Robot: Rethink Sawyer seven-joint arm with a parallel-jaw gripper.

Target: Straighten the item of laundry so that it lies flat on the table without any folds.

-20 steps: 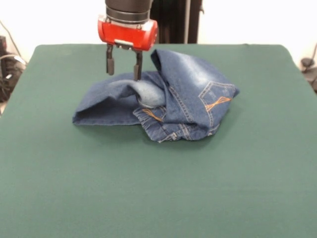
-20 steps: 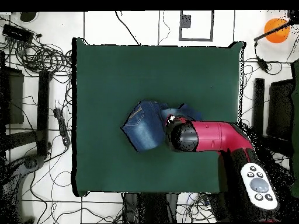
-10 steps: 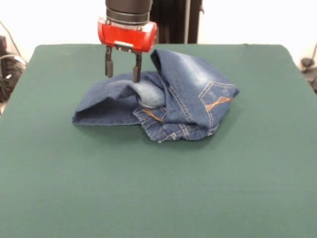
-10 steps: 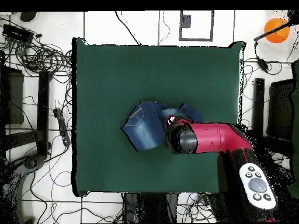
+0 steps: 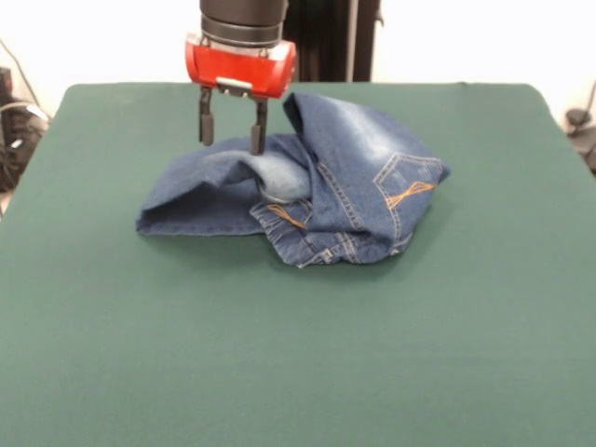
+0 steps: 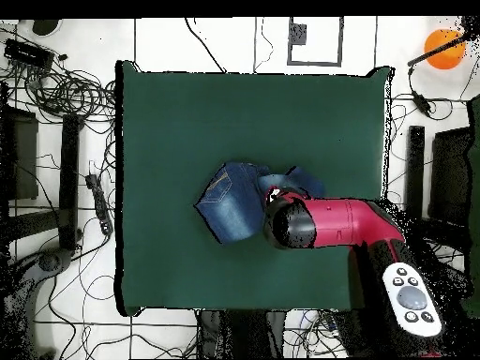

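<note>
Loose black cables (image 6: 66, 94) sprawl in coils over the pale tiled floor (image 6: 216, 42) along one side of the overhead view, and more run along the bottom strip. A long dark bar (image 6: 68, 183) lies among them, with a small black box (image 6: 28, 52) in the upper corner. At the top edge sits a dark square frame (image 6: 314, 42). An orange ball-shaped object (image 6: 442, 47) shows in the opposite upper corner, with dark equipment (image 6: 450, 178) below it. In the front view a black stand (image 5: 331, 42) rises against the white wall (image 5: 466, 42).
</note>
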